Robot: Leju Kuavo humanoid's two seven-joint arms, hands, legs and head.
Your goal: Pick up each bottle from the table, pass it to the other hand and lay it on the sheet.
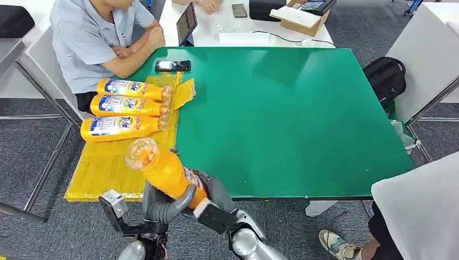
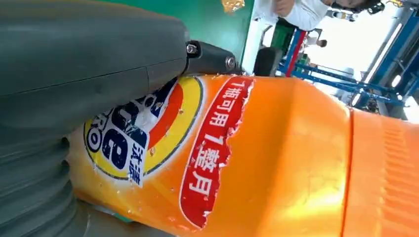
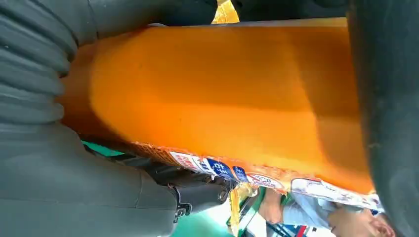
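Both robot hands, left (image 1: pixel 162 203) and right (image 1: pixel 214 197), are wrapped around the orange bottle (image 1: pixel 162 168) at lower left, which could be dropped if released unevenly.

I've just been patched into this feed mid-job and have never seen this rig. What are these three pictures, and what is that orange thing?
The head view looks down from high on a two-armed humanoid robot; its silver arms enter from below. The other two come from cameras at its wrists, so they are very close and turned.

The orange thing is a detergent bottle, held up near the table's front edge. The left hand and right hand both wrap it, so this looks like the hand-over.

On the green table a yellow sheet covers the left end, with three bottles lying on it side by side. A black phone lies at the far edge, near a seated person.
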